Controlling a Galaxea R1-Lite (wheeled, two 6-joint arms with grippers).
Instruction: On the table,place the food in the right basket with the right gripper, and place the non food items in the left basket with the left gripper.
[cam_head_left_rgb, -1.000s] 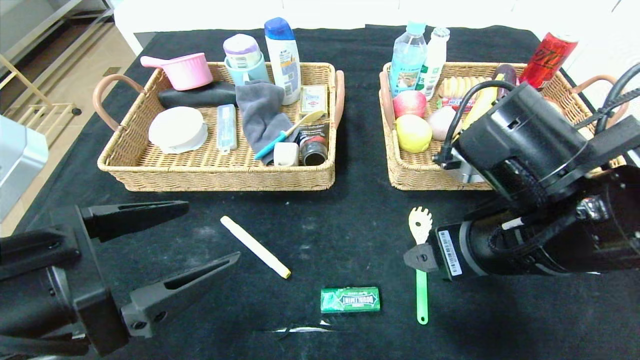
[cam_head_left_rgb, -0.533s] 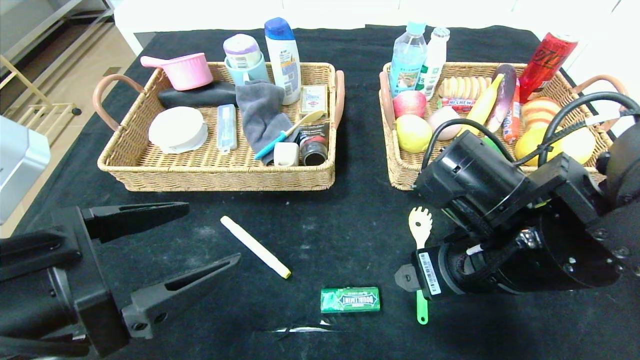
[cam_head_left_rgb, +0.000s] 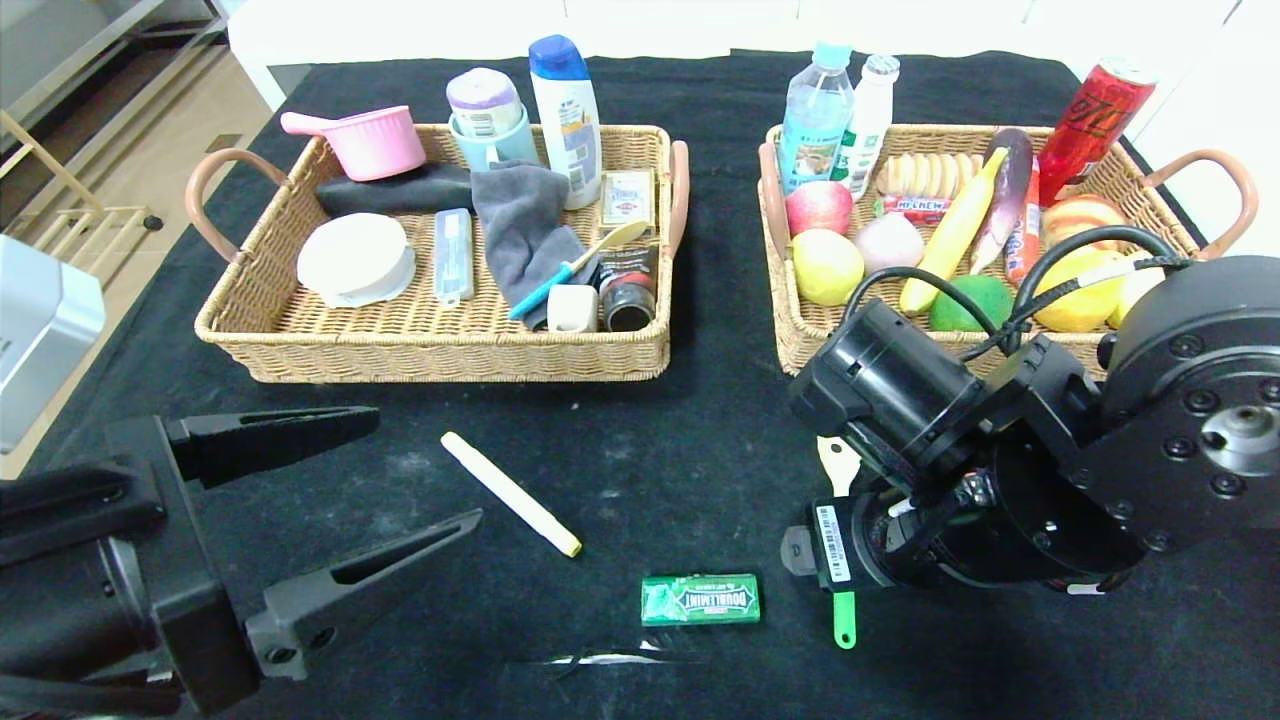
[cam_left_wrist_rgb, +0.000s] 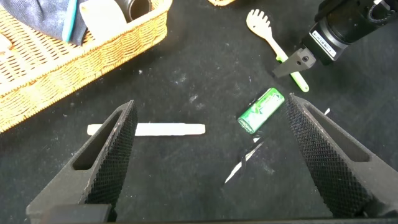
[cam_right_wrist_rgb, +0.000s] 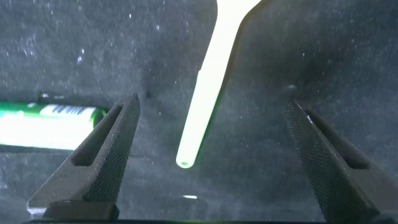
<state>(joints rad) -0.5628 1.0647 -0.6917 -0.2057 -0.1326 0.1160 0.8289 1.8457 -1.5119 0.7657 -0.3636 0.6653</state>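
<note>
Right gripper (cam_right_wrist_rgb: 208, 158) hangs low over the spork (cam_head_left_rgb: 841, 540), near the table's front on the robot's right; jaws wide, 1 finger either side of the green handle, not touching it. Spork lies flat, long axis front-to-back: cream fork head toward the right basket (cam_head_left_rgb: 800, 340), green handle tip toward the robot. Most of it is hidden under the right arm in the head view.

Gum pack (cam_head_left_rgb: 700, 599) lies flat just left of the handle tip, long axis left-right, apart from the spork.

White stick (cam_head_left_rgb: 511, 493) lies flat, well left of the gum, long axis diagonal: white end toward the left basket (cam_head_left_rgb: 440, 355), yellow tip toward the robot and gum.

Left gripper (cam_head_left_rgb: 390, 480) hovers at front left, jaws wide, holding nothing, near the stick.

Both baskets sit at the back, side by side, well apart from the 3 loose items.
</note>
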